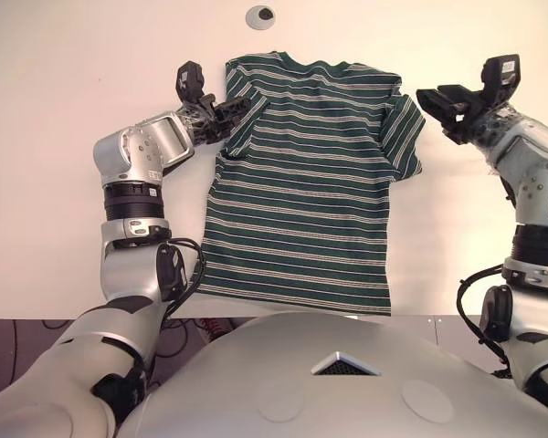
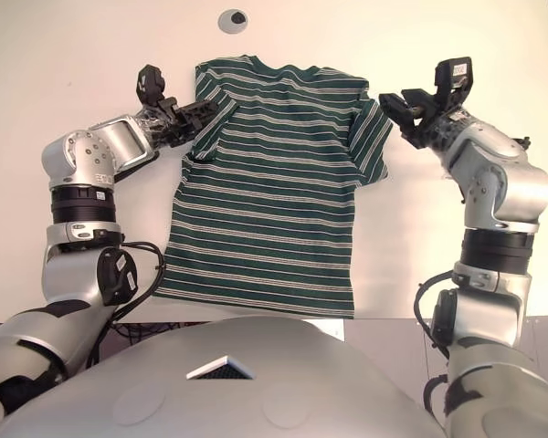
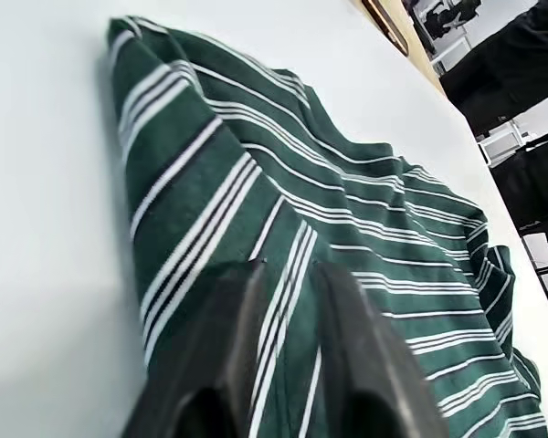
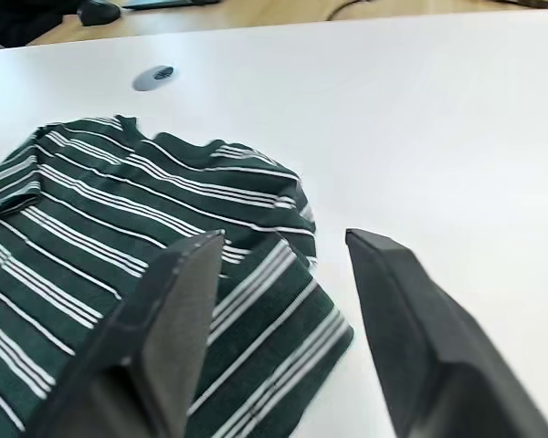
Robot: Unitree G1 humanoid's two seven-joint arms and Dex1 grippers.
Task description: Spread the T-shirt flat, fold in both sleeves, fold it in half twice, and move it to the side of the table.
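The T-shirt [image 1: 301, 201] lies face up in the middle of the tabletop [image 1: 55, 73], collar away from the robot and hem at the near edge, the body mostly flat. Its left sleeve is partly turned in over the chest, while the right sleeve [image 1: 404, 137] lies spread outward. The left hand [image 1: 230, 111] sits at the left shoulder with its fingers [image 3: 247, 347] drawn close together on the striped cloth, apparently pinching it. The right hand [image 1: 443, 102] hovers just beside the right sleeve, released, jaws wide apart and touching nothing.

The step in hand looks like folding in the sleeves. To do it well, the left sleeve should be laid so its fold runs straight down the shirt's side (no bunching at the armpit) and let go only once flat. The right hand should take the sleeve's outer edge, not the body underneath, and mirror the fold. A round cap [image 1: 260, 15] is set in the tabletop beyond the collar.
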